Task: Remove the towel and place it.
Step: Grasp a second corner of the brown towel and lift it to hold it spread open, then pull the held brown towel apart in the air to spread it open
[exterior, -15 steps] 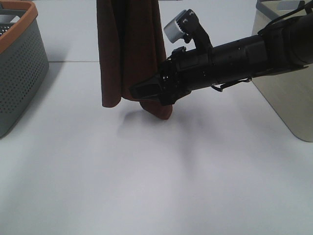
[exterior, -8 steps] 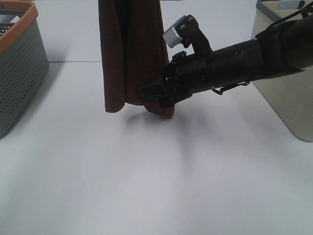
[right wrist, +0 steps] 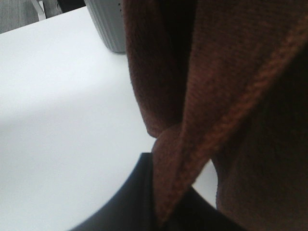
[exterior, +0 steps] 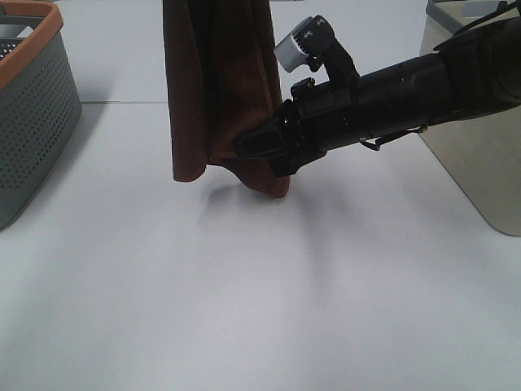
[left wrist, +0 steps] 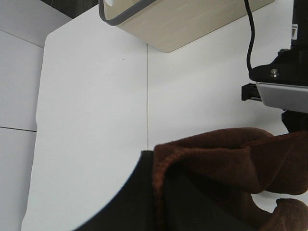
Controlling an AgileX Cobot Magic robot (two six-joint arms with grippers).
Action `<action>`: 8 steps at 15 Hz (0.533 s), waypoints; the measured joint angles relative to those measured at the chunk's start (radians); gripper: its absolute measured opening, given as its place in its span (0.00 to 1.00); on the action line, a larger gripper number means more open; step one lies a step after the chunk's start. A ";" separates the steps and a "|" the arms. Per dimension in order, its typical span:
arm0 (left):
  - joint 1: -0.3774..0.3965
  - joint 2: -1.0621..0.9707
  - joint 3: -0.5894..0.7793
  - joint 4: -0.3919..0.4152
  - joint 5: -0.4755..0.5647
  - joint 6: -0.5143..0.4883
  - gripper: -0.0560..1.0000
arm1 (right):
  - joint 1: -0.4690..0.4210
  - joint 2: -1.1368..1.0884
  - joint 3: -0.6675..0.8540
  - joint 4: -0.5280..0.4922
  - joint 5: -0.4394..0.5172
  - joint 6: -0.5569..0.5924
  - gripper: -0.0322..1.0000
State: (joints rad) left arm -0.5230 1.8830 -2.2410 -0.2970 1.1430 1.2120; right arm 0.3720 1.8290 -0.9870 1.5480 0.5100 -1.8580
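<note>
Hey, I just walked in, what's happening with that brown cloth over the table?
A brown towel hangs above the white table, its top out of the high view. The right pincer reaches across and pinches a fold near its lower edge. The left pincer, seen only in its wrist view, looks closed on the towel higher up. It is not set down yet.

One towel (exterior: 220, 90) is hanging at the jaws. Two bins are standing on one counter (exterior: 244, 309): a grey bin (exterior: 32, 106) well off past the jaws' tips, and a beige bin (exterior: 472, 155) back behind the jaws. One arm (exterior: 391, 94) is showing in the high view.
</note>
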 joint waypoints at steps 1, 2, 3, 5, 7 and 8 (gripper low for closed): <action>0.000 0.000 0.000 0.001 0.000 -0.028 0.05 | 0.000 -0.015 0.000 -0.084 0.002 0.089 0.03; 0.000 0.000 0.000 0.012 0.002 -0.076 0.05 | 0.000 -0.038 0.000 -0.192 0.002 0.210 0.03; 0.000 0.000 0.000 0.050 0.029 -0.143 0.05 | 0.000 -0.085 0.000 -0.397 0.002 0.389 0.03; 0.000 0.000 0.000 0.162 0.064 -0.223 0.05 | 0.000 -0.172 0.000 -0.654 -0.001 0.629 0.03; 0.000 0.005 0.000 0.281 0.077 -0.331 0.05 | 0.000 -0.261 0.000 -0.892 0.001 0.823 0.03; 0.000 0.010 0.000 0.297 0.080 -0.356 0.05 | 0.000 -0.283 -0.002 -0.954 0.001 0.857 0.03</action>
State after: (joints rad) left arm -0.5230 1.8930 -2.2410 0.0000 1.2230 0.8560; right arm 0.3720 1.5460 -0.9890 0.5940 0.5110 -1.0010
